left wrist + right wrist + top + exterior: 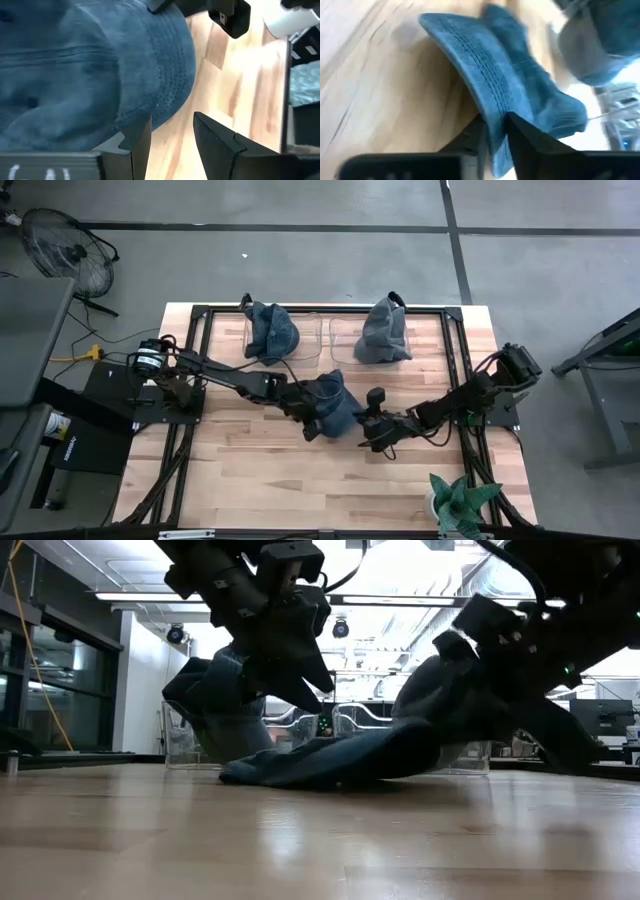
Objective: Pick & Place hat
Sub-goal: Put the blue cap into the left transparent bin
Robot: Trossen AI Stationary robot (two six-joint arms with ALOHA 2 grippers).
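Hat (90, 75) crown in view at left of left-wrist frame.

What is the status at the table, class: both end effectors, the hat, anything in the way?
Right end effector shut on the blue hat, at its brim. Left end effector open beside the hat. Two other hats sit in clear bins behind; nothing in the way.

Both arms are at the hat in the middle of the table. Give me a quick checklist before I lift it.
1. Right gripper shut on the blue hat brim: ok, brim sits between its fingers.
2. Left gripper holding the hat: not ok, fingers apart, brim beside them.
3. Hat off the table: not ok, resting on the wood.
4. Free bin: not ok; left bin and right bin each hold a hat.
5. Potted plant clear of the arms: ok.
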